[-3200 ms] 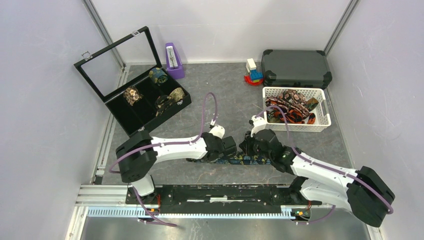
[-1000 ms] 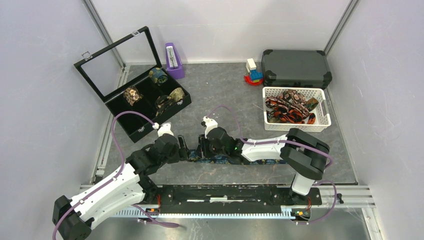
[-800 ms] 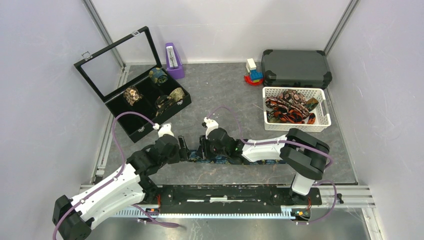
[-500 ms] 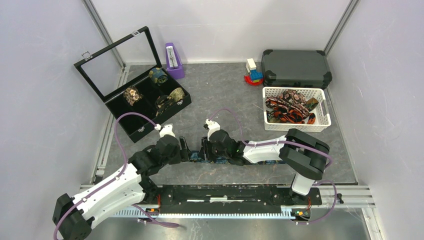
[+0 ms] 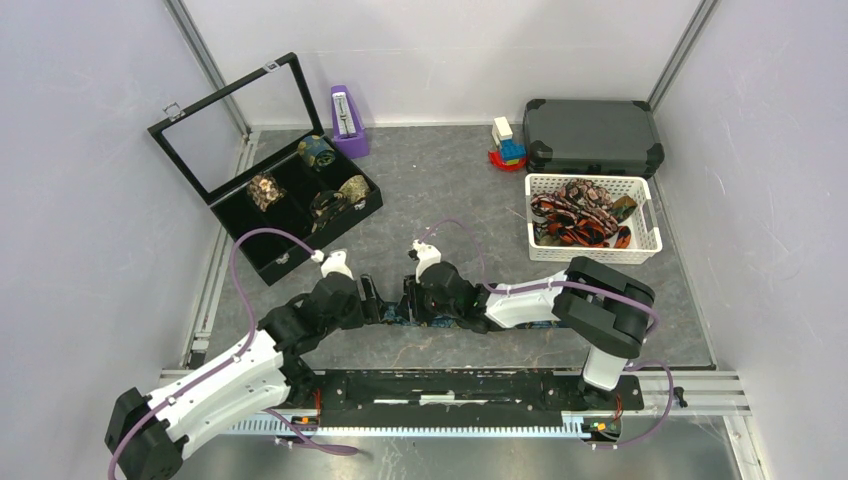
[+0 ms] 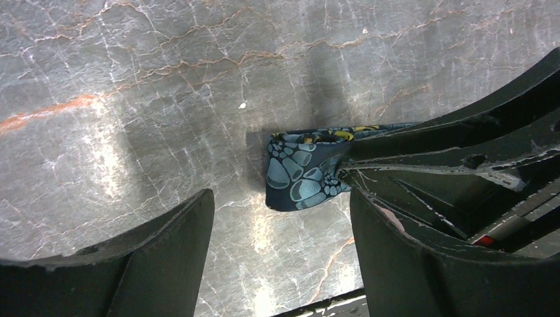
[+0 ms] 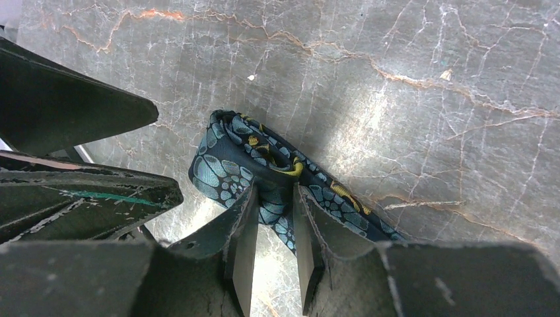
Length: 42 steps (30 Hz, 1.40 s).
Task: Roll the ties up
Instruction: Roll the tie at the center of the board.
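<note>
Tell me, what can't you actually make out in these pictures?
- Right wrist view: how many turns the navy tie has; the right claw covers its middle.
- Top view: most of that tie's length, under the right arm.
- Top view: the ties in the white basket, tangled, too small to count.

Both arms reach low toward each other near the tabletop's [image 5: 450, 190] front edge; the left tool [image 6: 280, 201] gapes wide, while the right tool [image 7: 274, 198] pinches a fold of the navy tie [image 7: 228, 158].
</note>
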Available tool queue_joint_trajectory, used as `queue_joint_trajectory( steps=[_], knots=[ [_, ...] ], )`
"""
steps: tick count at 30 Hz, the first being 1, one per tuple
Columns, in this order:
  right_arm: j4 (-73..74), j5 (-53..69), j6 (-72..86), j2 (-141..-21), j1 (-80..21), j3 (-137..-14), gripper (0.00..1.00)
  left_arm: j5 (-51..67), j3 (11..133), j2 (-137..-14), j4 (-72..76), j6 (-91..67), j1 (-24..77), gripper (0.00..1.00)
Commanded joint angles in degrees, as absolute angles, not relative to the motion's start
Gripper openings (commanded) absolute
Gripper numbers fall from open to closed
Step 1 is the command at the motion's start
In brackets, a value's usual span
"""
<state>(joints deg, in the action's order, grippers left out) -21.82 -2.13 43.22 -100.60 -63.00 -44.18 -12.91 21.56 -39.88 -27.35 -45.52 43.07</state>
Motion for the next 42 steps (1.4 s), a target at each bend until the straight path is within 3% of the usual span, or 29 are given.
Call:
queue_joint_trajectory(
  steps=[1, 42],
  knots=[
    [-23.99, -2.29, 43.96, -101.90, -63.37, -42.39, 0.32, -10.66, 19.78, -38.79, -21.72, -44.56, 42.54, 0.81],
    [-24.65, -0.18, 42.95, -102.70, -60.82, -41.84, 0.32, -3.98, 8.55, -42.98, -0.26, -45.48, 39.11, 0.53]
  ],
)
